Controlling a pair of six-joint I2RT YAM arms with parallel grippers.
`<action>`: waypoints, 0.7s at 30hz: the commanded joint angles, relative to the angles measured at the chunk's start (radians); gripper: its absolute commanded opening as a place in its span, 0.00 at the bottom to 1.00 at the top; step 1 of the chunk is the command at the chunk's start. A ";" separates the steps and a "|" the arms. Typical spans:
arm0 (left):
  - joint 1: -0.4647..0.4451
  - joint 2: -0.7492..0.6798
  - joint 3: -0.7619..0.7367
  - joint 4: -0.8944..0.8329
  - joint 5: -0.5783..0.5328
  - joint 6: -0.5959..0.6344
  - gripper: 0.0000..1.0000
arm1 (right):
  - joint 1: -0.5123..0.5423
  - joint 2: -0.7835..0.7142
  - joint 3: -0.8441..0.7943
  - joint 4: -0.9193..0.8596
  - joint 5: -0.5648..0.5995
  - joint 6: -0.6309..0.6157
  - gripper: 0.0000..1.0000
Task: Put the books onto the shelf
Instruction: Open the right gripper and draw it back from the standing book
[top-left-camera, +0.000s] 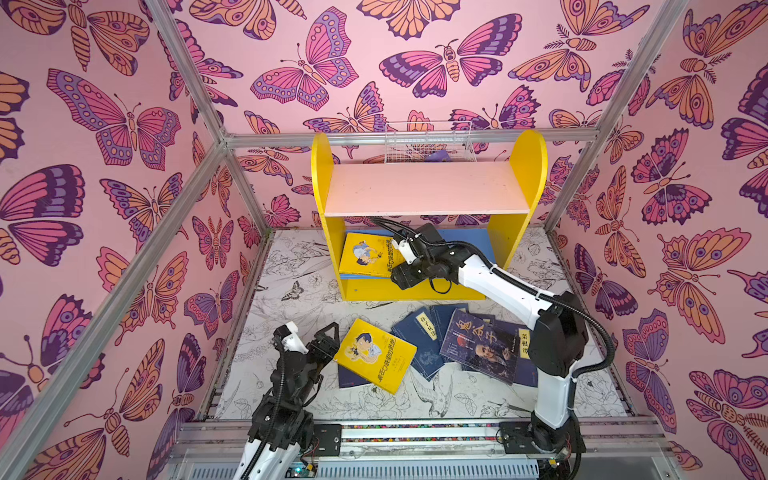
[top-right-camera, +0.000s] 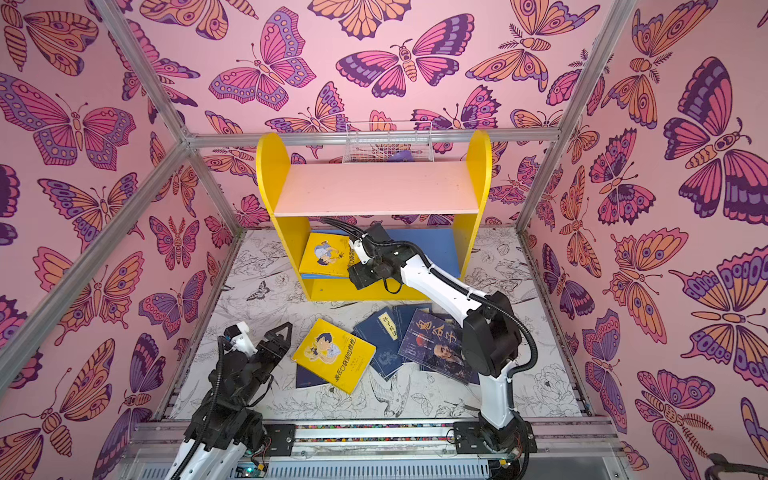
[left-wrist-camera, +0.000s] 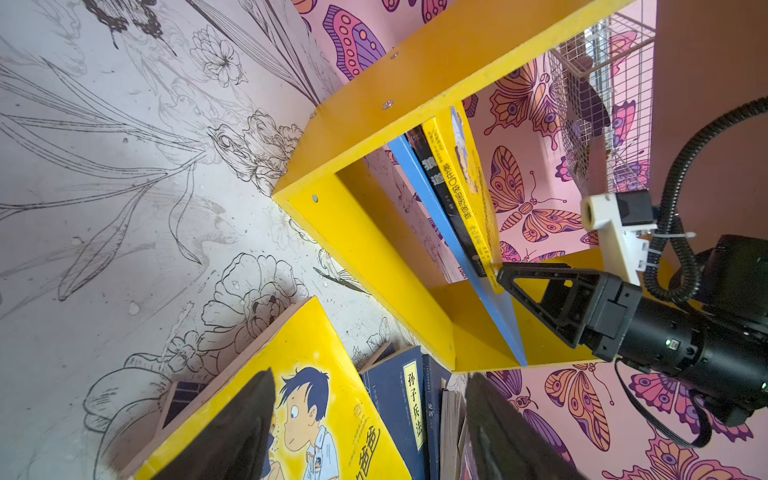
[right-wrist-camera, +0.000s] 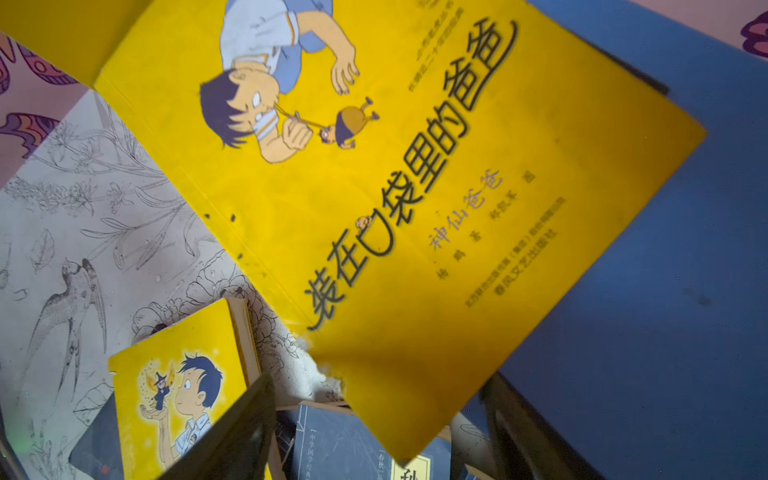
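- Yellow side panels, a pale pink upper board and a blue lower board make up the shelf (top-left-camera: 428, 189); the right gripper (top-left-camera: 405, 259) is reached into its lower tier, the pink board above it and bare blue board beyond it.
- Dark covers mark the books on the table (top-left-camera: 453, 345), a loose overlapping pile well behind the right gripper, back toward its own base; most of the task is still lying there.
- The yellow book on the shelf (top-left-camera: 365, 254) lies just ahead of the right gripper, on top of a black-spined book (left-wrist-camera: 453, 195) on the blue board. In the right wrist view a corner of the yellow cover juts past the board's front edge.
- The right gripper's jaws stand apart, one on each side of that corner, gripping nothing. It seems to touch the book's edge, though the top views are too coarse to be sure.
- The second yellow book (top-right-camera: 334, 355) sits just in front of the left gripper (top-right-camera: 279, 337), whose jaws are also apart and empty.
- Doing this well — back the right gripper out straight and level, so a finger doesn't drag the overhanging corner off the board.
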 joint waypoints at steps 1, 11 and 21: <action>-0.003 0.005 -0.020 0.016 0.012 0.003 0.74 | 0.021 0.042 0.039 -0.038 0.005 -0.045 0.77; -0.003 0.006 -0.015 0.023 0.002 0.005 0.74 | 0.019 0.071 0.066 -0.029 0.050 -0.049 0.74; -0.003 0.017 -0.016 0.030 0.010 0.006 0.74 | 0.013 0.081 0.093 -0.004 0.033 -0.112 0.68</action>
